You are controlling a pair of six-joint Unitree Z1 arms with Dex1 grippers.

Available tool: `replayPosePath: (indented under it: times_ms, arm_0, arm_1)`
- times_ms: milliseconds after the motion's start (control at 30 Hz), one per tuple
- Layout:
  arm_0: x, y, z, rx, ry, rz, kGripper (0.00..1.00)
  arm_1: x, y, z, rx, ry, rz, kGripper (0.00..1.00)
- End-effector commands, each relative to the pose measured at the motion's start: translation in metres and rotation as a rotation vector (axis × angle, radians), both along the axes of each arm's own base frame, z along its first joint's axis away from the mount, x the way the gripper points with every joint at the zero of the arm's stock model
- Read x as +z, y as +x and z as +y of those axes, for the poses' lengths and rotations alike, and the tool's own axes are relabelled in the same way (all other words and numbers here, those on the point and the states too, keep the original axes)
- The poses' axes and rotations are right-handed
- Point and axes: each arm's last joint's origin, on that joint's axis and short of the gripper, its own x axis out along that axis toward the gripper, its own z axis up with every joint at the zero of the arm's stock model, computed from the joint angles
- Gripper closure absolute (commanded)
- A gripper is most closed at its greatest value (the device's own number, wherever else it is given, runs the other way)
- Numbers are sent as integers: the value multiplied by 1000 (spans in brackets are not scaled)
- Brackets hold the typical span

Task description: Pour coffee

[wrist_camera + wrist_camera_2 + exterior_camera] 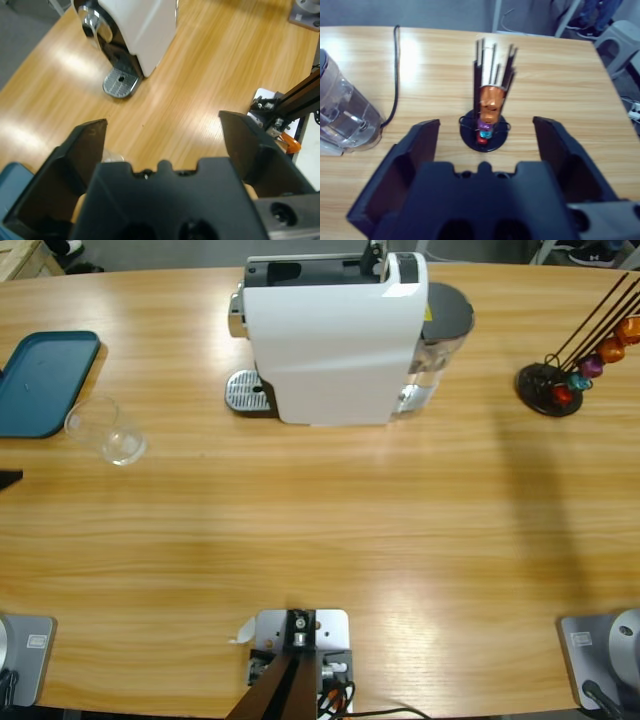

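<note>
Risks ahead: empty, light tumbler (106,430) on worktop (330,520) tipping if clipped by left gripper (162,125), spread wide; right gripper (485,125) likewise wide, facing capsule stand (486,120).

Bare table (330,530) lies before the coffee machine (335,335), between glass (106,430) and capsule stand (550,388).

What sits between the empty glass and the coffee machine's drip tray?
Nothing: in the high view only bare wooden table runs from the glass, right of the teal tray, to the drip tray of the coffee machine.
</note>
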Motion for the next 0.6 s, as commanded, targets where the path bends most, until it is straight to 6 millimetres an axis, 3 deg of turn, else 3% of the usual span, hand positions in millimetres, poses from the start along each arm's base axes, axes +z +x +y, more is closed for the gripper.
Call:
replayPosePath:
  times_ms: [33,167,267,400,467,600]
  arm_0:
    - [-19,-2,2,45,20,70,27]
    - [-21,-1,2,46,26,80,27]
    - [-24,1,0,46,34,90,27]
    - [-28,5,-3,45,33,98,27]
    - [-29,5,-3,45,29,99,27]
    - [-28,3,-1,49,20,93,27]
  arm_1:
    - [-41,34,3,-35,-28,110,239]
    - [-44,41,-1,-69,-43,105,245]
    - [-43,41,-2,-69,-53,96,358]
    - [-42,41,-2,-65,-54,89,382]
    - [-42,41,-2,-64,-58,87,501]
    - [-42,43,-4,-71,-61,88,501]
